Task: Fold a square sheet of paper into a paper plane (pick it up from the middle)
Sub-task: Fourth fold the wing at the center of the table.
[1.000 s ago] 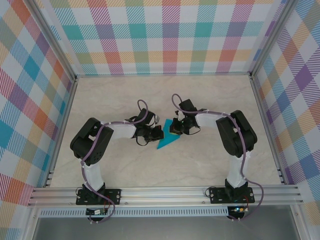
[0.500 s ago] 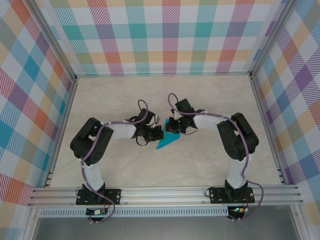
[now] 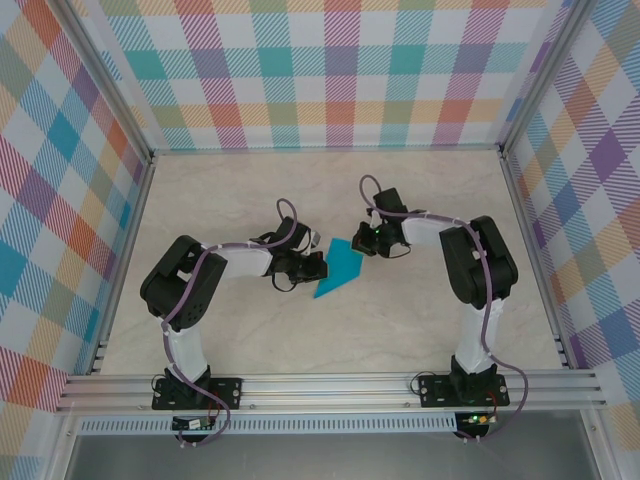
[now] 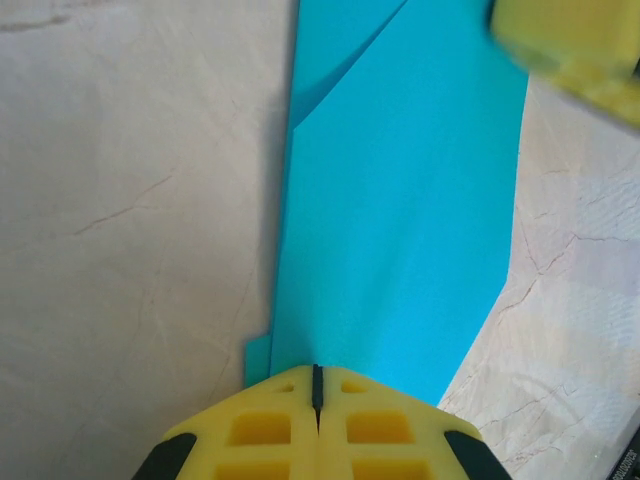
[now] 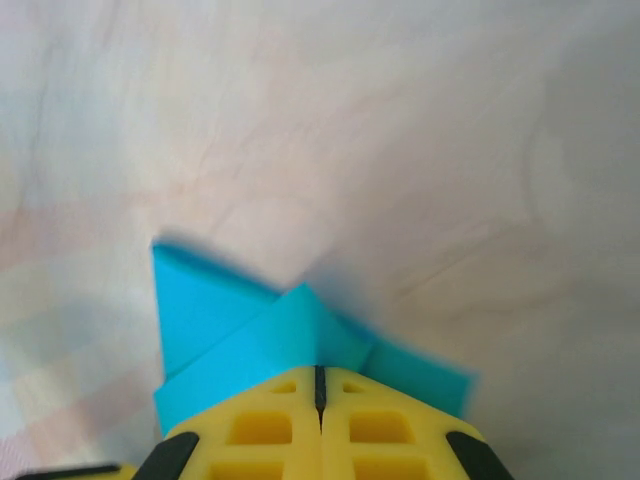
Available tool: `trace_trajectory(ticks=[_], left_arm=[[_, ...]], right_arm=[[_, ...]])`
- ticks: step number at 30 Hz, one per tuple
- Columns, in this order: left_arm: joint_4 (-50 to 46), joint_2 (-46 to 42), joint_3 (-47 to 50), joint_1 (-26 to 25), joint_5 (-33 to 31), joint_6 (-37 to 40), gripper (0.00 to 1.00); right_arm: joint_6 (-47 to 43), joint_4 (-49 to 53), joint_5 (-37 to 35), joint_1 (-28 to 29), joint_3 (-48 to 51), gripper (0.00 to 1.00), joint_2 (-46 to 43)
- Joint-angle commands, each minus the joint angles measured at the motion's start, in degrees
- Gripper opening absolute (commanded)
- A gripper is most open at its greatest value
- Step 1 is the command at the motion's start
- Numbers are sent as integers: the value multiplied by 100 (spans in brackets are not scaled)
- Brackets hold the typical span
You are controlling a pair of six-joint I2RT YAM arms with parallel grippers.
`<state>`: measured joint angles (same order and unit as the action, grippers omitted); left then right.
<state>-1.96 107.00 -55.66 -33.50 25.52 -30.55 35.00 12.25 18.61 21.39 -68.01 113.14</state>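
The teal-blue sheet of paper point(image 3: 341, 270) lies partly folded on the table between both grippers, as a slanted strip with creased flaps. In the left wrist view the paper point(image 4: 400, 200) stretches away from my left gripper point(image 4: 317, 372), which is shut with its tips on the near edge. From above, the left gripper point(image 3: 318, 266) is at the strip's left side. My right gripper point(image 3: 366, 241) is at the far right corner. It is shut point(image 5: 320, 372) over a raised fold of the paper point(image 5: 230, 320). Whether either gripper pinches paper I cannot tell.
The pale marble tabletop point(image 3: 250, 190) is ringed by plaid walls point(image 3: 340, 70) and aluminium rails point(image 3: 330, 385) at the near edge. One yellow finger point(image 4: 570, 40) of the right gripper shows at the top right of the left wrist view.
The right gripper has slid to the right and slightly back, off the middle of the paper, uncovering more of the teal strip. The left arm and gripper have stayed put.
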Motion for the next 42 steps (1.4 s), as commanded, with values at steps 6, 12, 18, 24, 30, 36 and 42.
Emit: trace_trajectory(ticks=[6,12,18,24,30,36,42], left_arm=[[-1070,361,328,-34,-249,127,0],[-1085,365,318,-34,-274,119,0],[-1105,366,318,-34,-295,110,0],[-1089,356,336,-39,-293,101,0],[-1061,344,353,-34,-259,100,0],[-1052,339,334,-34,-240,100,0],[-1078,330,293,-41,-214,98,0]], right_arm=[[-130,395,-71,119,-370,0,-561],[93,149,496,511,-205,0,-384],[91,117,522,546,-254,0,41],[271,20,397,252,-183,0,265],[198,299,-292,-190,-277,0,381],[257,291,-542,-278,-308,0,79],[396,-557,228,-109,338,0,-500]])
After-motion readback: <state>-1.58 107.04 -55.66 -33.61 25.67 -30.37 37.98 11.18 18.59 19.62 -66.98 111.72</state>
